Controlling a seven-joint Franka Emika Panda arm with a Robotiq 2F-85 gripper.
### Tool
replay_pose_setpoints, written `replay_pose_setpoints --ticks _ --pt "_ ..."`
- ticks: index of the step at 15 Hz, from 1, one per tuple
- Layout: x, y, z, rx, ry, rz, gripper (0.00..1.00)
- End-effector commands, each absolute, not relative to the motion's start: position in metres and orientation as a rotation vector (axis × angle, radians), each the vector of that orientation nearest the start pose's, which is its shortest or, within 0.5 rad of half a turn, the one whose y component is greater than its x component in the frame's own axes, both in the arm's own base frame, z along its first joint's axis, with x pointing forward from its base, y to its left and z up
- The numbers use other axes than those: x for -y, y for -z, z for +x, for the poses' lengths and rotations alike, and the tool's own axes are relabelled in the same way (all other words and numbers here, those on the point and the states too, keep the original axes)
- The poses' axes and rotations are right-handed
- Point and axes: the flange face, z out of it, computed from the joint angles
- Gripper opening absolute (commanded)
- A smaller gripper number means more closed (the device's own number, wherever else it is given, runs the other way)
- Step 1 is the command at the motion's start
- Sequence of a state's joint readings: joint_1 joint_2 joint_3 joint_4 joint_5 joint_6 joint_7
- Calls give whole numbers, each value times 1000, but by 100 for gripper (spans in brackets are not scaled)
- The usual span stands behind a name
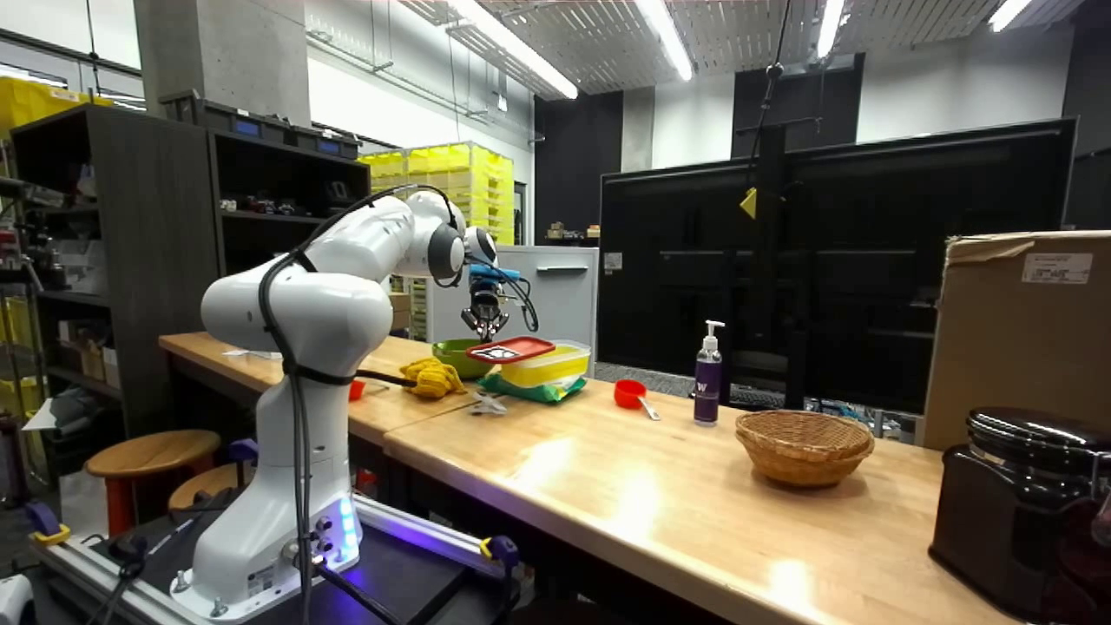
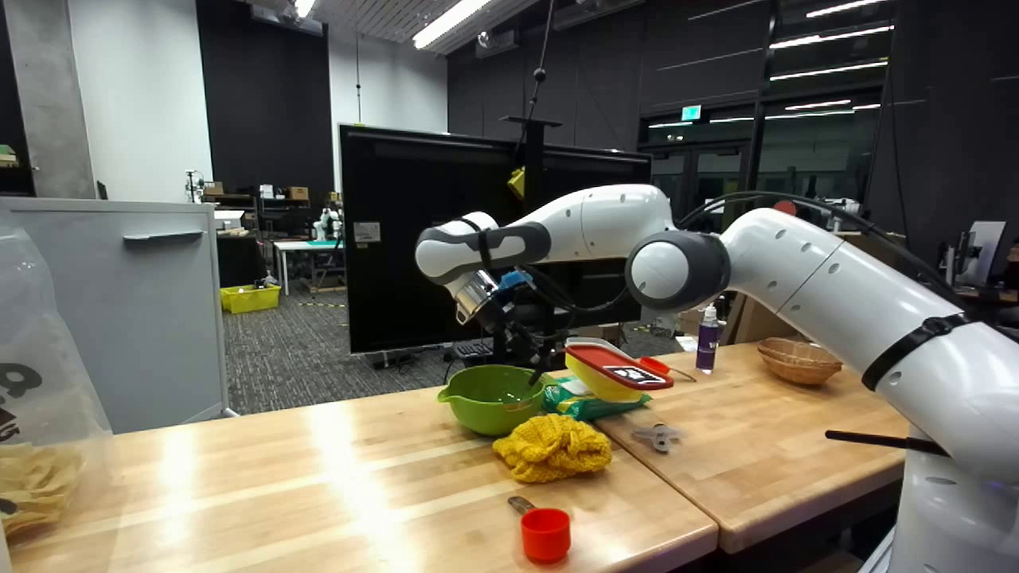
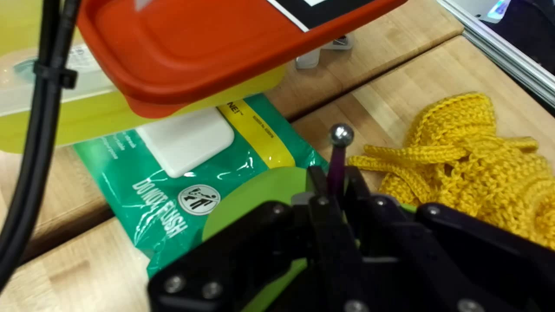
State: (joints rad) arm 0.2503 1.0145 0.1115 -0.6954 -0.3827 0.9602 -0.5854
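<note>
In the wrist view my gripper (image 3: 334,169) is shut on a thin purple rod (image 3: 337,158) tipped with a shiny metal ball (image 3: 341,134). The rod's other end is hidden by the fingers. Below the fingers lies a green bowl (image 3: 256,188), largely covered by the gripper there. Both exterior views place the gripper (image 1: 486,332) low over this bowl (image 2: 482,402), tilted. Beside the bowl a red lid (image 3: 195,47) rests aslant on a yellow container (image 3: 243,93), above a green wipes packet (image 3: 143,186). A yellow knitted cloth (image 3: 455,151) lies on the bowl's opposite side.
Red measuring cups (image 2: 546,535) (image 1: 629,393) lie on the wooden table (image 2: 263,485). A grey clip-like piece (image 2: 659,438) sits near the cloth. Farther along stand a purple pump bottle (image 1: 707,386), a wicker basket (image 1: 805,456) and a dark jar (image 1: 1015,521). A clear bag (image 2: 48,398) stands at one end.
</note>
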Motion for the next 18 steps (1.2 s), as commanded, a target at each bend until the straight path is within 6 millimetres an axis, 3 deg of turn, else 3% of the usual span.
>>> replay_pose_setpoints --ticks 1,10,18 --pt "-163 -321 683 1268 -1284 -2811 3" --pt "-161 -315 686 1262 -1321 -2837 3" --pt "-196 -310 679 1343 -1328 -2865 3"
